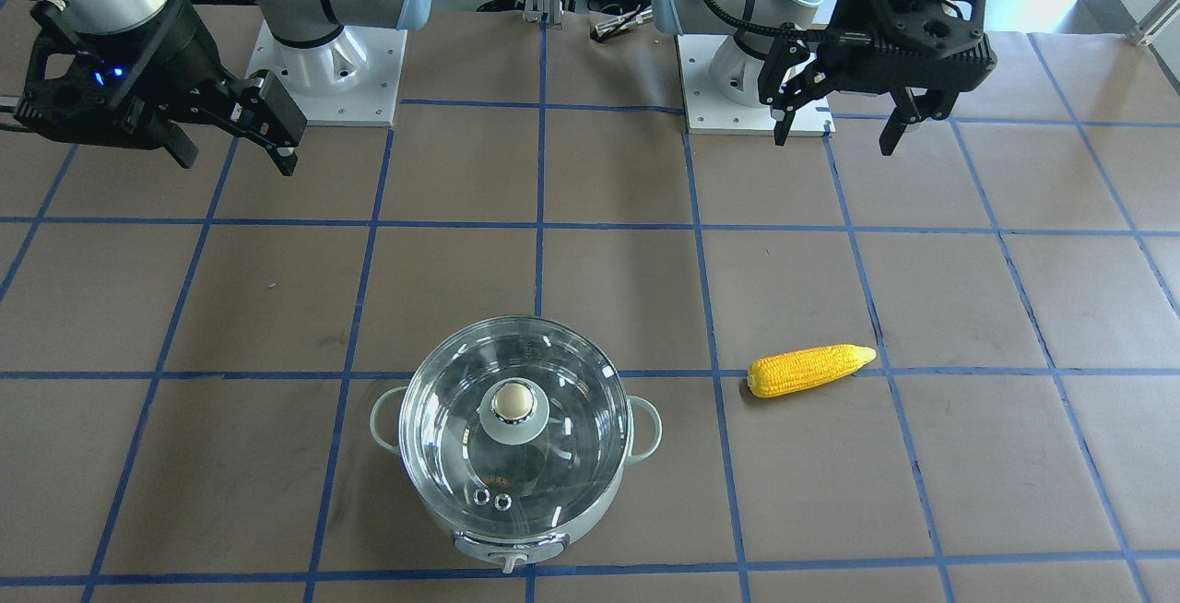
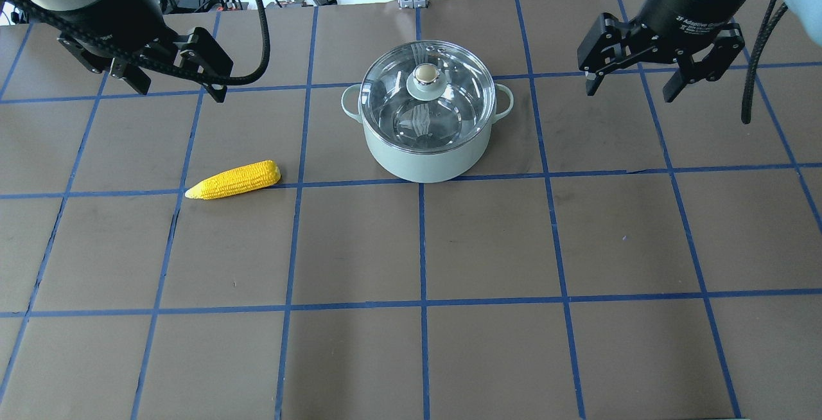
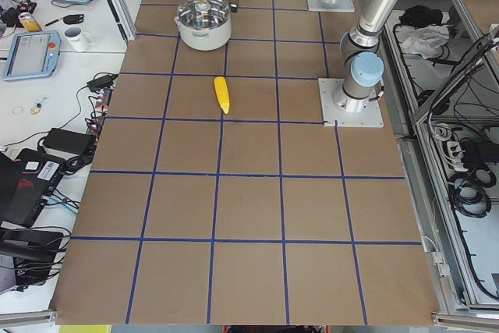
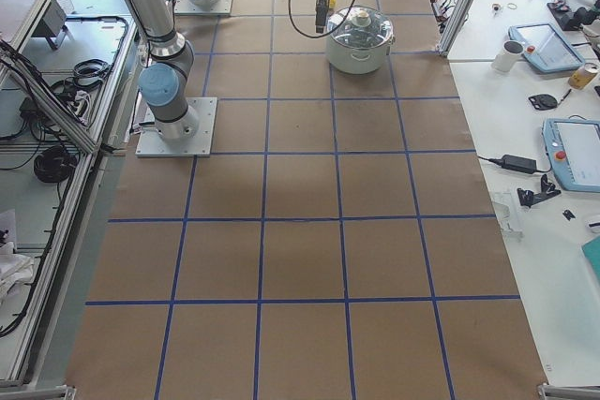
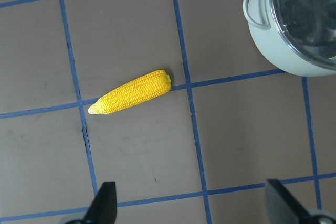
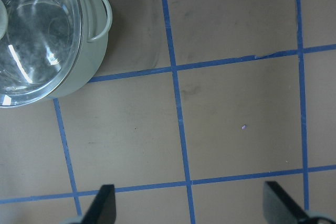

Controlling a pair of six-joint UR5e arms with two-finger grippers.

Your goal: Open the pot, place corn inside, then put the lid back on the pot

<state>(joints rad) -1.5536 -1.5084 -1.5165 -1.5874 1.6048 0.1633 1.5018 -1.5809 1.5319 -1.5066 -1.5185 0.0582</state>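
Sitting on the table [image 2: 488, 240], the pot [image 2: 424, 157] wears its lid [image 2: 427, 102], so opening looks not yet begun. Either side of the pot the left gripper [image 2: 181, 90] and right gripper [image 2: 630, 92] hang raised, jaws wide and empty, likely poised for lid and corn [image 2: 234, 180], which lies well apart on the pot's left-arm side. The right gripper's body reads "2F Adaptive".
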